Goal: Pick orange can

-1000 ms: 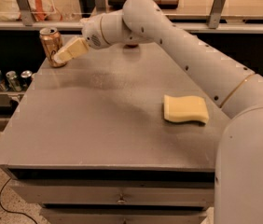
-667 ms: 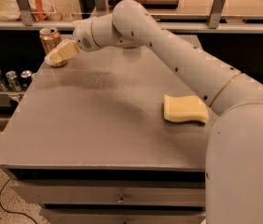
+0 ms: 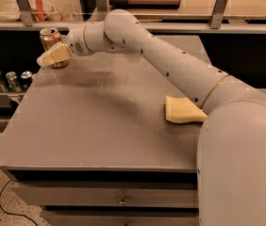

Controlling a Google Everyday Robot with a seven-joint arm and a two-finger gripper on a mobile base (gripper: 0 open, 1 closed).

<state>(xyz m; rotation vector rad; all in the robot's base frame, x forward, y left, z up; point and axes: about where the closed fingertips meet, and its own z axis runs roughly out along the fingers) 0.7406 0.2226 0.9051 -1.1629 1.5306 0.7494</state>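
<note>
The orange can (image 3: 50,36) stands upright at the far left corner of the grey table (image 3: 100,126); its silver top and upper body show. My gripper (image 3: 53,57), cream-coloured at the end of the white arm (image 3: 170,65), is right at the can. It covers the can's lower front, and the base of the can shows just below it. The arm reaches in from the right, across the back of the table.
A pale yellow sponge (image 3: 182,111) lies on the table at the right, by my arm. Several small silver cans (image 3: 10,79) stand on a lower shelf left of the table. A glass-fronted rail (image 3: 123,25) runs behind the table. Drawers (image 3: 119,199) sit below the front edge.
My gripper has moved left, from beside the can to over its lower front. The can has not moved.
</note>
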